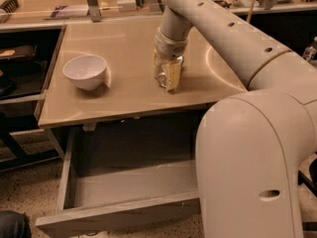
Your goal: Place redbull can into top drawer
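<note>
A beige tabletop fills the upper frame, with a white bowl at its left. At centre, the can is clasped on the tabletop by the gripper. A straight, clear lift is advised before the can is carried to the open drawer at lower left.

The arm is clad in smooth, rounded cream-white shells with a soft sheen. Its nearest section is broad and bulky, marked by one small dark oval slot. The slimmer tube beyond carries a line of small dark round holes, and a thin seam rings the joint between the two. A paler, banded wrist collar leads into the gripper, which is tan-yellow at its end and sits low over the middle of the table.
</note>
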`<state>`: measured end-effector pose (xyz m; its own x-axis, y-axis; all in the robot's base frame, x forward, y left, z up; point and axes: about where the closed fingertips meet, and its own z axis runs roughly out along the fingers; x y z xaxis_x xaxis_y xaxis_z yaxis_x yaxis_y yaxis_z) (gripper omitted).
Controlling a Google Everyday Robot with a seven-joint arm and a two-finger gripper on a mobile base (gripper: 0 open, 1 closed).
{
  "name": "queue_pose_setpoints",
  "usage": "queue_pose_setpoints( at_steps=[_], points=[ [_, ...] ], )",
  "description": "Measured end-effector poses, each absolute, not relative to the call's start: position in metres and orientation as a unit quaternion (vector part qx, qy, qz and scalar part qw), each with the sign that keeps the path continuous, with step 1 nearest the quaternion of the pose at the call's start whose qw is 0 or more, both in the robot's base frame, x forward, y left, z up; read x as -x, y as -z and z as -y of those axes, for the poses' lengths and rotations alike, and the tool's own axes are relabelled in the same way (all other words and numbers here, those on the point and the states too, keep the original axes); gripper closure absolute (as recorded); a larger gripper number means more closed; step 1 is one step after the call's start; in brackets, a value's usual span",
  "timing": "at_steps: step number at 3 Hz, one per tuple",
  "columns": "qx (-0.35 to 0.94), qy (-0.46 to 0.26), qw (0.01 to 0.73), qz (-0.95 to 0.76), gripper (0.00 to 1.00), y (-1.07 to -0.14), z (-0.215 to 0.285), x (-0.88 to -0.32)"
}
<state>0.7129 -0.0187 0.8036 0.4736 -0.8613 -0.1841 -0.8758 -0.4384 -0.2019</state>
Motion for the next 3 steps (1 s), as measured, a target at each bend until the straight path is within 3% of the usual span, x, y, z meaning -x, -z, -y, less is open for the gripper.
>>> queue_pose_setpoints(
  at_steps=[3],
  points=[
    [0.849, -0.009, 0.139, -0.51, 1.0, -0.838, 0.017, -0.702]
  ],
)
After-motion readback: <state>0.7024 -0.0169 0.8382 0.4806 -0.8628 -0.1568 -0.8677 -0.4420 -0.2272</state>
